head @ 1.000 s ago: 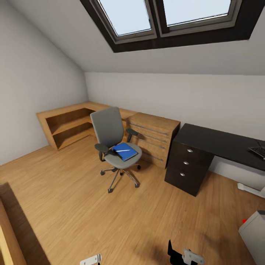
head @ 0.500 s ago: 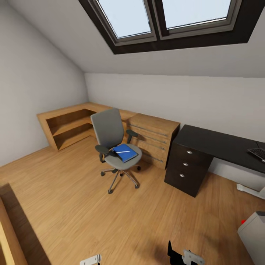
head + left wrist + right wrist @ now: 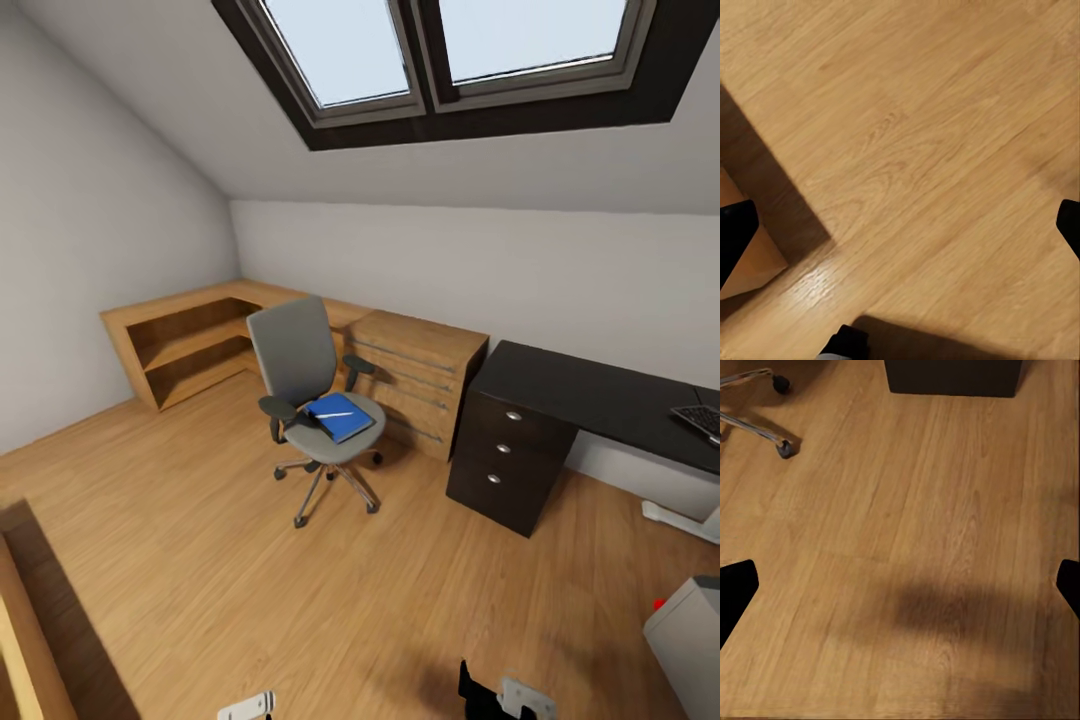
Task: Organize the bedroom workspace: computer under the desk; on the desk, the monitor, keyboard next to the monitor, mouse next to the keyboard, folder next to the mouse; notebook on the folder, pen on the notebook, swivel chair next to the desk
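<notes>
One swivel chair (image 3: 315, 400) on the wood floor (image 3: 250, 560), seat bearing one blue folder (image 3: 338, 416) with one pen (image 3: 331, 410) laid across it. Just beside: light-wood chest (image 3: 420, 375), then one black desk (image 3: 590, 395) (three silver-knobbed drawers), keyboard (image 3: 702, 420) at its far end. Overhead, two skylights (image 3: 440, 50). Left gripper (image 3: 900, 225) and right gripper (image 3: 900, 585) both spread wide, holding nothing, over bare floor.

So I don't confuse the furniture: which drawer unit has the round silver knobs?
The black three-drawer unit under the desk, right of the swivel chair. The light-wood chest beside it has long bar handles instead.
</notes>
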Motion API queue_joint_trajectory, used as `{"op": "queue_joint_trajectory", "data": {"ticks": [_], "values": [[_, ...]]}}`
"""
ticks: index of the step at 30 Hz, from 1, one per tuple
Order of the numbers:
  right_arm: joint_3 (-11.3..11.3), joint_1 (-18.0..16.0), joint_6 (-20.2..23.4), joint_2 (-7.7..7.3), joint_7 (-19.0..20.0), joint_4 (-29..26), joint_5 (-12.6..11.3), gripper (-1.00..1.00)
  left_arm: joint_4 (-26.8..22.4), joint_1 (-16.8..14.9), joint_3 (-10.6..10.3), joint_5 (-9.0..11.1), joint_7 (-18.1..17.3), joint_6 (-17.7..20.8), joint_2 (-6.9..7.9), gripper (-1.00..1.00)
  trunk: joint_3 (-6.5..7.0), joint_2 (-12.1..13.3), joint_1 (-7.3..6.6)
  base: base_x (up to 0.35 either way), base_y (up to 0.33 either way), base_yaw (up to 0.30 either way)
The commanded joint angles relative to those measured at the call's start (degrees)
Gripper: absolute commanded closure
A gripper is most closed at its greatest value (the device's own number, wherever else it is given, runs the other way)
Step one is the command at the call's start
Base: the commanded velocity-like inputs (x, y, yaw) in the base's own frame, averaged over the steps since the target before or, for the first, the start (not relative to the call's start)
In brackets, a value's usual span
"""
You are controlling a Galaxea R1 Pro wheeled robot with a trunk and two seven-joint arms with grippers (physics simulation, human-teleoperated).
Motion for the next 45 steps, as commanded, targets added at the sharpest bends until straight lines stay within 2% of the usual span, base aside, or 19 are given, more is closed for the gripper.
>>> {"op": "queue_joint_trajectory", "data": {"ticks": [1,10,24,28,29,36,37,45], "values": [[-0.4,0.0,3.0,-0.99,-0.4,-2.4,0.2,-1.0,0.5,0.0,-0.1,0.6,0.2,0.0,0.01,-1.0,0.12,0.4,-0.22,0.0,0.0,0.0],[-0.1,-0.1,4.8,-1.23,-0.3,-4.0,0.5,-1.0,1.3,0.0,-0.1,0.5,0.2,0.0,0.01,-1.0,1.74,4.0,-2.2,0.0,0.0,0.0],[0.2,-0.1,4.9,-0.88,-0.2,-4.2,0.8,-1.0,1.4,0.0,-0.2,0.4,0.0,-0.2,0.09,-1.0,1.71,4.0,-2.2,0.0,0.0,-0.127],[0.2,-0.1,4.9,-0.74,-0.2,-4.2,0.9,-1.0,1.5,0.0,-0.1,0.4,-0.1,-2.0,0.09,-1.0,1.7,4.0,-2.2,0.0,0.0,-0.023],[0.2,-0.1,4.9,-0.33,-0.4,-4.2,2.7,-1.0,2.5,0.0,-0.2,0.4,-0.2,-5.1,0.1,-1.0,1.68,4.0,-2.2,0.0,0.0,-0.004],[0.1,-0.1,4.5,-0.01,-0.6,-4.1,7.4,-1.0,4.0,0.0,-0.2,0.3,-0.3,-7.2,0.1,-1.0,1.52,4.0,-2.2,-0.1,0.0,-0.002],[0.0,-0.1,4.3,0.09,-0.6,-4.0,8.9,-1.0,4.3,0.0,-0.2,0.3,-0.3,-7.6,0.1,-1.0,1.52,4.0,-2.2,-0.336,0.0,-0.15],[0.1,-0.1,4.3,0.09,-0.6,-4.0,8.9,-1.0,4.4,0.0,-0.2,0.3,-0.3,-7.6,0.1,-1.0,1.52,4.0,-2.2,-0.338,0.0,-0.236]]}}
